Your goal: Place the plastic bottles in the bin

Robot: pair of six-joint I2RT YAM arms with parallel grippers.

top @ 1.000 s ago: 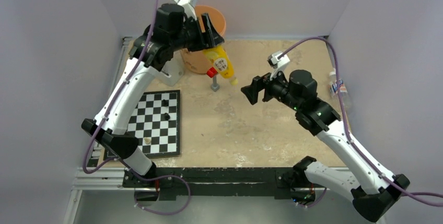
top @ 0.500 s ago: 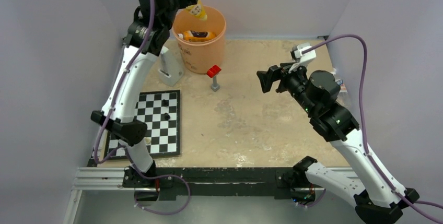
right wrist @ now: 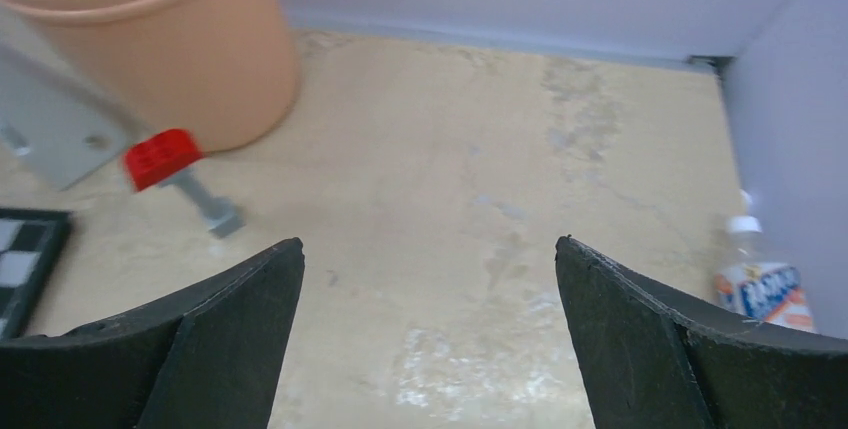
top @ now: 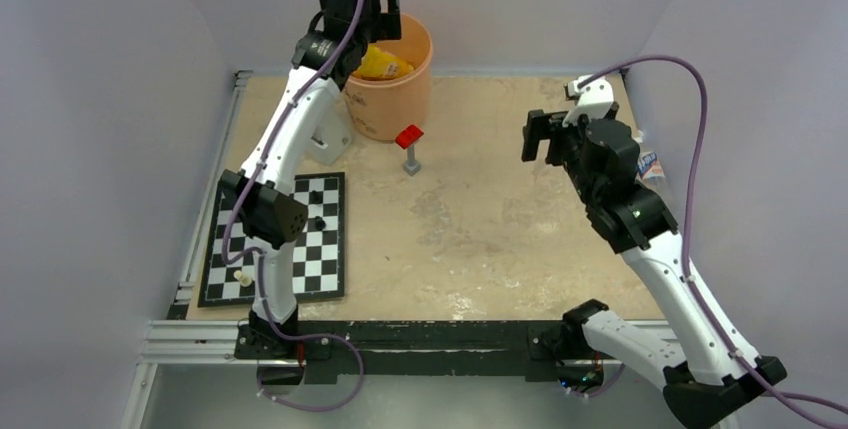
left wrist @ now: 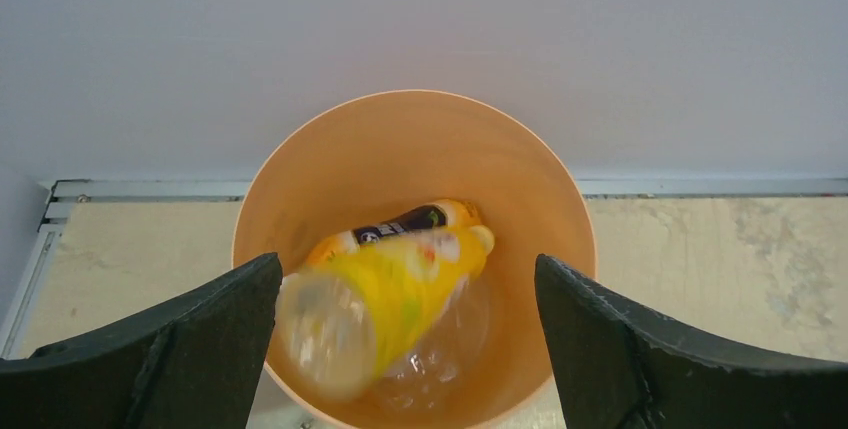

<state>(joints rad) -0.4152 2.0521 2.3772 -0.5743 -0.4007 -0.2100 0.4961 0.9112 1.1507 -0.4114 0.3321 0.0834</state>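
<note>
Since half a second ago your right fingers [right wrist: 230, 349] have turned toward the far wall. They are spread wide and empty, and a clear bottle [right wrist: 760, 277] lies on the counter [right wrist: 450, 149] beside the right wall. Farther off, your left fingers [left wrist: 170, 349] hang released above the bin [left wrist: 415, 99], and the yellow bottle [left wrist: 400, 284] is now inside.

Yellow bottle [left wrist: 385, 294]: was blurred inside the bin [left wrist: 400, 149].
Clear bottle [right wrist: 760, 279]: lower part sat hidden behind the right tool [right wrist: 430, 259].

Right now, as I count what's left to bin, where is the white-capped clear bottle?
The clear bottle sits at the right side of the table by the wall, lower right in the right wrist view.
</note>
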